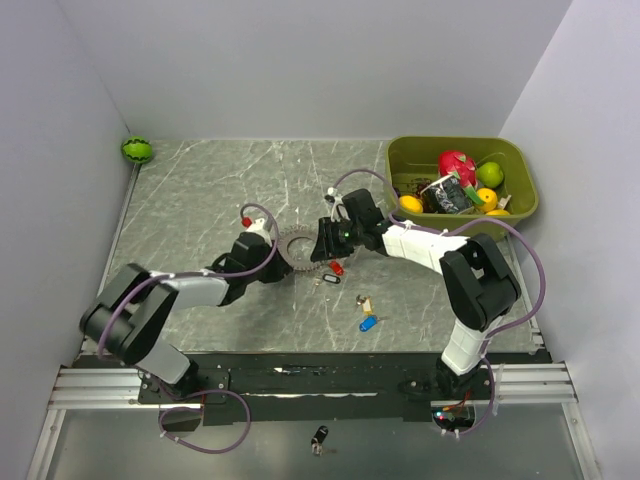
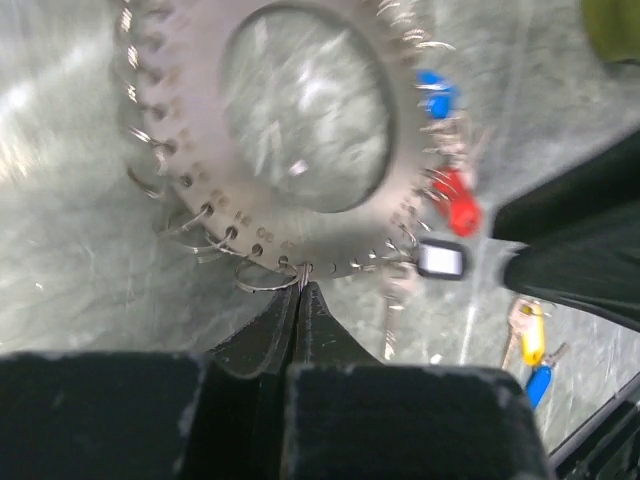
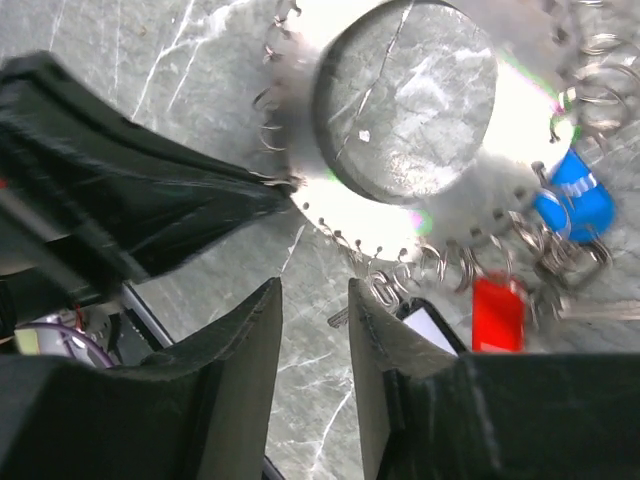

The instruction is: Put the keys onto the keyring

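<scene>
Grey marble table (image 1: 200,200), white walls. We had left gripper (image 2: 302,290) pinched shut on keyring (image 2: 190,150) rim just ahead, likely steadying it. Above ring, right gripper (image 3: 312,300) hovered slightly parted, empty. Red key (image 3: 497,312) sat at rim right of it; loose keys (image 1: 368,323) lay back toward its base.

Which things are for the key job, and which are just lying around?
For the job:
- keyring
- red key
- loose blue key
- loose yellow key
- black-tagged key

Just lying around:
- green bin of toy fruit
- watermelon ball
</scene>
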`<state>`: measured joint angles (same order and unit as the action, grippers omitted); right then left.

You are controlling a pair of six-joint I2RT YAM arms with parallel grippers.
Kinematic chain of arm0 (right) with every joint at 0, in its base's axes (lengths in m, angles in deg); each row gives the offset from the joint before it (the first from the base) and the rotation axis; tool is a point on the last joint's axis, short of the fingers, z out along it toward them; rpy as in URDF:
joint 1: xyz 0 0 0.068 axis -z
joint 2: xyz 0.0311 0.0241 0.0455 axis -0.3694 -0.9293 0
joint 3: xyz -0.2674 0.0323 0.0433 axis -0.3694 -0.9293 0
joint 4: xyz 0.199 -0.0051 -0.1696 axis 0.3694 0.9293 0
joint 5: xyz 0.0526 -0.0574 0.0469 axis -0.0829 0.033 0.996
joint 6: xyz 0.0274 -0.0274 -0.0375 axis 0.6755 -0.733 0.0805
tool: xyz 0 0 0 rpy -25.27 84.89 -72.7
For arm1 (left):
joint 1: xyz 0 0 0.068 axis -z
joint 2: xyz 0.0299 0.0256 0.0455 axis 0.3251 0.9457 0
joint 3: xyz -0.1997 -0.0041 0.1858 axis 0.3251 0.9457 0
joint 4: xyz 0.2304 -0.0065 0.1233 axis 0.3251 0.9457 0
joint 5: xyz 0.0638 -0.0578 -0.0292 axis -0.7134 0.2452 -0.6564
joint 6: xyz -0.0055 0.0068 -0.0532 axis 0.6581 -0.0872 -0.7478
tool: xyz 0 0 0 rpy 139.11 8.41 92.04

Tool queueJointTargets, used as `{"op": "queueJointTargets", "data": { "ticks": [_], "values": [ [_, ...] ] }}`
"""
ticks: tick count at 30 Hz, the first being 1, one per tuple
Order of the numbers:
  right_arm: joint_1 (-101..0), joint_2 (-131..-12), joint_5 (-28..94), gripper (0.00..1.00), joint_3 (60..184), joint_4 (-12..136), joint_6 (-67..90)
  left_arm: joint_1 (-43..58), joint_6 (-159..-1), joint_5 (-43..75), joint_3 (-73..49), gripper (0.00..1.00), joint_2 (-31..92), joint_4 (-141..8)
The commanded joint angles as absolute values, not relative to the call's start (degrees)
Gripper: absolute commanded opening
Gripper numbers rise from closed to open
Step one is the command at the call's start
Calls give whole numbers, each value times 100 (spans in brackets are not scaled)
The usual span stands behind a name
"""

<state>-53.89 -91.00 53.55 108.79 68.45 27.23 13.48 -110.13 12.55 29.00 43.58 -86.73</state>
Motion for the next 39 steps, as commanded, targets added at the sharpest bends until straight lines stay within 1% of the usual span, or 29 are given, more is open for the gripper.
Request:
{"op": "queueJointTargets", "data": {
  "ticks": [1, 2, 3, 5, 6, 8, 9, 10, 11, 12, 15, 19, 20, 22, 24, 26, 27, 29, 30, 34, 36, 39],
  "values": [
    [-5350, -8645, 5431, 43, 11089, 6736, 2401, 1373, -10086, 1195, 2282, 1, 3605, -8007],
    [-5332, -8601, 5431, 46, 11115, 6727, 2365, 1373, -9815, 1212, 2193, 1, 3404, -7830],
    [-5323, -8566, 5457, 54, 11133, 6736, 2330, 1373, -9707, 1230, 2123, 1, 3315, -7698],
    [-5245, -8426, 5693, 58, 11089, 6535, 2216, 1373, -9392, 1247, 1912, 1, 3026, -7321],
    [-5218, -8346, 5773, 64, 11045, 6412, 2189, 1373, -9286, 1300, 1833, 1, 2937, -7223],
    [-5096, -8031, 6089, 72, 10809, 5868, 2189, 1373, -8970, 1318, 1587, 1, 2700, -6864],
    [-5043, -7907, 6177, 82, 10721, 5692, 2206, 1373, -8864, 1335, 1499, 1, 2647, -6740],
    [-4999, -7784, 6247, 86, 10641, 5525, 2233, 1373, -8767, 1396, 1324, 1, 2585, -6643],
    [-4963, -7574, 6413, 89, 10519, 5227, 2224, 1364, -8592, 1397, 1235, 1, 2489, -6546],
    [-4893, -7468, 6493, 94, 10491, 5137, 2207, 1373, -8503, 1414, 1147, 1, 2453, -6398],
    [-4779, -7133, 6783, 98, 10430, 4856, 2058, 1373, -8151, 1581, 892, 1, 2312, -6116],
    [-4682, -6861, 7398, 98, 10325, 4355, 2013, 1373, -7852, 2327, 681, 1, 2207, -6141],
    [-4664, -6808, 7521, 97, 10307, 4224, 2031, 1373, -7704, 2738, 637, 1, 2198, -6124],
    [-4655, -6772, 7995, 95, 10307, 4003, 2057, 1373, -7536, 3161, 453, 1, 2207, -5949],
    [-4655, -6746, 8329, 90, 10298, 3837, 2057, 1373, -7351, 3818, 373, 1, 2198, -5904],
    [-4647, -6711, 8708, 87, 10254, 3696, 2127, 1373, -7298, 4190, 347, 1, 2163, -5974],
    [-4655, -6711, 8831, 82, 10237, 3625, 2154, 1373, -7307, 4427, 347, 1, 2145, -6018],
    [-4664, -6658, 9095, 78, 10201, 3537, 2224, 1373, -7298, 4578, 285, 1, 2102, -6044],
    [-4655, -6649, 9148, 74, 10192, 3528, 2224, 1373, -7298, 4657, 285, 1, 2093, -6062],
    [-4673, -6614, 9306, 70, 10140, 3484, 2320, 1373, -7359, 4920, 259, 1, 1987, -6202],
    [-4682, -6675, 9499, 65, 10175, 3397, 2469, 1373, -7386, 5000, 259, 1, 1961, -6247],
    [-4690, -6772, 9754, 60, 10175, 2940, 2864, 1373, -7447, 5141, 276, 1, 1891, -6351]
  ]
}}
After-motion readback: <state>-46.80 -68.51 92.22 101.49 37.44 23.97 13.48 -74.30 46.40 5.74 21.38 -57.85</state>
